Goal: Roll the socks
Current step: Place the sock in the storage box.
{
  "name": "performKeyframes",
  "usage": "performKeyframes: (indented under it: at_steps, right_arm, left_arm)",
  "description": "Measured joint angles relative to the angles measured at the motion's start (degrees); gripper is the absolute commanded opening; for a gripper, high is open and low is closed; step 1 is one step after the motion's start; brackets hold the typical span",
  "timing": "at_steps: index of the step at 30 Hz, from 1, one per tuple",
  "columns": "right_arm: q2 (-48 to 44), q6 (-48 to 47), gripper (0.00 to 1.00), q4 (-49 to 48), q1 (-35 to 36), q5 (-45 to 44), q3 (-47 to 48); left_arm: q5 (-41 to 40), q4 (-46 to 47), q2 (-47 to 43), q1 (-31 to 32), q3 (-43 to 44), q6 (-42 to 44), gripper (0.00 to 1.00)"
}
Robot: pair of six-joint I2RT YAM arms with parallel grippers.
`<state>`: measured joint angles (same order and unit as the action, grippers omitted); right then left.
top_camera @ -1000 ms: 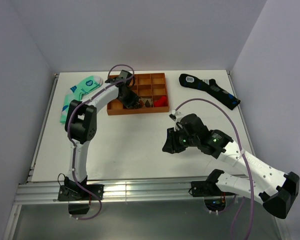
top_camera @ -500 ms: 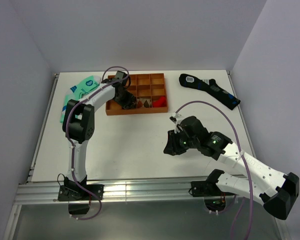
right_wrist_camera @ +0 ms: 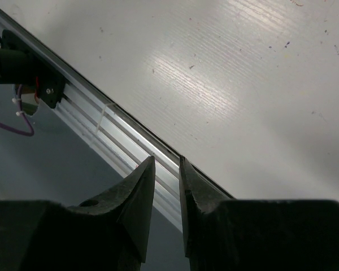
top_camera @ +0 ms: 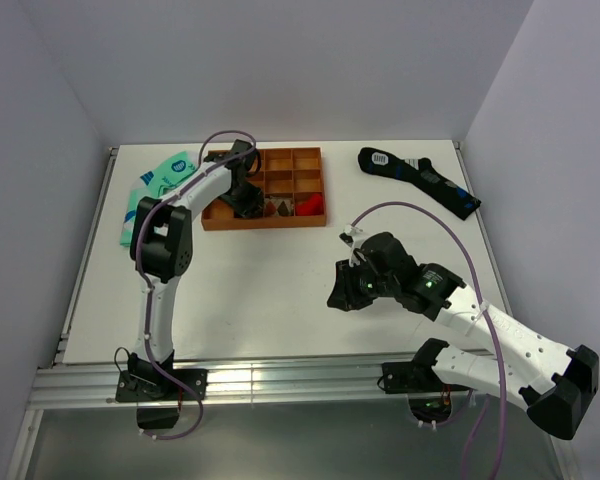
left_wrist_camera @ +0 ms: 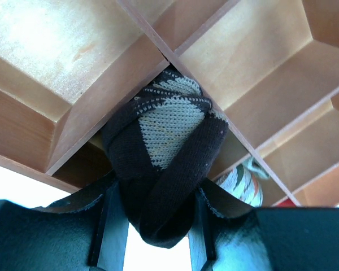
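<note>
While the left gripper (left_wrist_camera: 155, 221) is clamped on the black socks (left_wrist_camera: 164, 152) with grey patches, a knitted bundle wrapped in its dark cuff, we judge the rolling done and the step in hand to be stowing the roll. In the left wrist view the bundle fills the centre of the frame. Its far end is pressed against a crossing of dividers in the orange wooden compartment tray (left_wrist_camera: 96, 90) rather than sitting squarely in one cell, and we cannot tell which cell it is meant for. In the top view that tray lies at upper centre, with the left gripper over its lower left part.

To do this well, we would shift the roll off the divider and centre it over a free cell. We would then lower it until the fabric rests on the floor, and only then part the fingers, so the cuff does not spring loose. A pale green-and-white striped roll (left_wrist_camera: 243, 183) sits just beside it, so we would keep clear of that.

The right gripper (right_wrist_camera: 166, 186) hangs over the white table (right_wrist_camera: 226, 84) near its front rail, fingers nearly together with a narrow slit, holding nothing.
</note>
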<state>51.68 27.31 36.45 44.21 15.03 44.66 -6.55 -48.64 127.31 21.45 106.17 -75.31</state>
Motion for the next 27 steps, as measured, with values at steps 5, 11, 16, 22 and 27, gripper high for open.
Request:
performKeyframes:
  at_steps: [5,11,16,22,27]
  right_arm:
    - [0.0,0.0,0.31,0.0,0.0,0.0,0.0]
    - [0.1,0.1,0.31,-0.1,0.0,0.0,0.0]
    - [2.8,1.0,0.32,-1.1,-0.1,-1.9,0.3]
    - [15.1,2.7,0.34,-1.9,-4.9,-5.7,8.6]
    - [27.0,3.3,0.39,-6.1,-12.0,-10.6,18.9]
  left_arm:
    - [-1.9,-1.9,1.4,0.0,1.8,-1.2,0.00]
    - [-3.8,-4.3,3.3,0.2,4.4,-2.6,0.00]
    - [-5.1,-4.9,3.8,0.6,5.0,-3.3,0.00]
    - [-5.5,-4.9,3.8,0.7,4.9,-3.2,0.00]
    - [-5.6,-4.8,3.8,0.7,4.9,-3.1,0.00]
